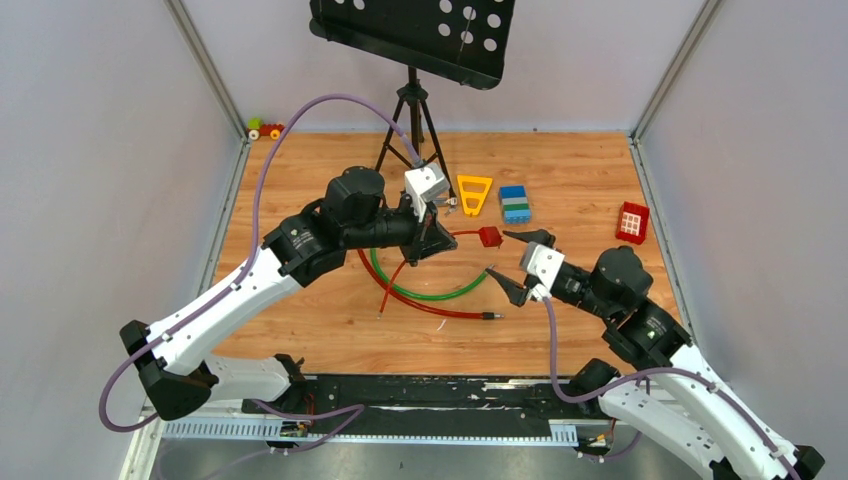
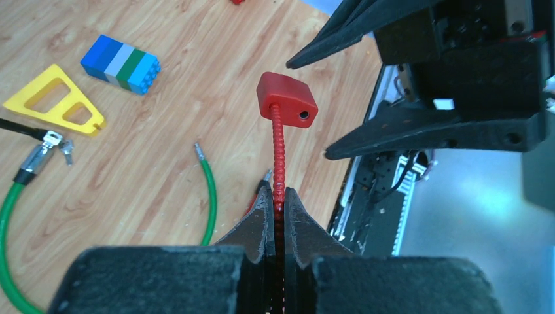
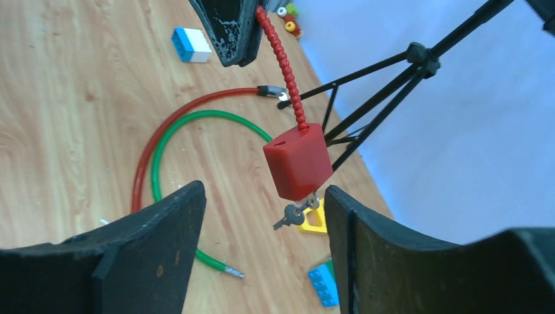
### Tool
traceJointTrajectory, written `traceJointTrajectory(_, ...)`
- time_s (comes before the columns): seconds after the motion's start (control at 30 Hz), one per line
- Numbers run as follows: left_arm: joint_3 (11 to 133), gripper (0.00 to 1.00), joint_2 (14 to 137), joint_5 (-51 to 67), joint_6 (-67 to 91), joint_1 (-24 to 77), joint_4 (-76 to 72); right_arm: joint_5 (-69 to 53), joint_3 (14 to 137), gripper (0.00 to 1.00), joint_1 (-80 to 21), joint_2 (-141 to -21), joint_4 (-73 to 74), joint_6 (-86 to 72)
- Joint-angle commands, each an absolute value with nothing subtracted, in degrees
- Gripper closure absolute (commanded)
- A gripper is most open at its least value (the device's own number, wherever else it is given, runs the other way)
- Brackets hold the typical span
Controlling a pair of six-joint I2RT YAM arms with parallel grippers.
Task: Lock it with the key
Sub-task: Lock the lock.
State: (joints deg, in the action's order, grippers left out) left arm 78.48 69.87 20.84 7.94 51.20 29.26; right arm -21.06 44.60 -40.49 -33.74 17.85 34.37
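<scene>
- My left hand (image 2: 277,199) is clenched on the red ribbed cable (image 2: 279,150), holding it up off the desk (image 2: 163,163).
- The red lock (image 2: 286,99) sits on that cable's end, just past the fingertips.
- My right hand (image 1: 497,252) is released. Its 2 fingers are spread wide on either side of the red lock, and I see neither one touching it.
- The key (image 2: 53,138) lies on the desk, well apart from both hands. It is just beside a corner of the yellow triangle (image 2: 56,72), at the silvery end of the green cable (image 2: 211,196).
- In the right wrist view the key shows just below the lock's lower edge, but the left wrist view places it down on the wood.
- A blue, white and green block (image 2: 121,63) sits near the triangle.
- Another red cable curves across the desk alongside the green one.
</scene>
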Motion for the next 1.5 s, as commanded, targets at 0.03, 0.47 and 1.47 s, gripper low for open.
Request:
traceJointTrajectory(0.03,79.37,1.00,69.38,21.44,16.31,51.24,21.76,-17.08,44.72,0.38,-41.16,-35.82,9.75,41.01)
traceJointTrajectory(0.47,79.61,1.00,69.74,24.17,17.31,51.24,21.77,-11.33,43.36,0.67,-43.72,-38.53,4.25,46.09)
traceJointTrajectory(1.47,81.35,0.00,50.17,15.02,3.18,51.24,9.64,-16.15,40.78,1.00,-43.97,-32.01,7.36,32.02)
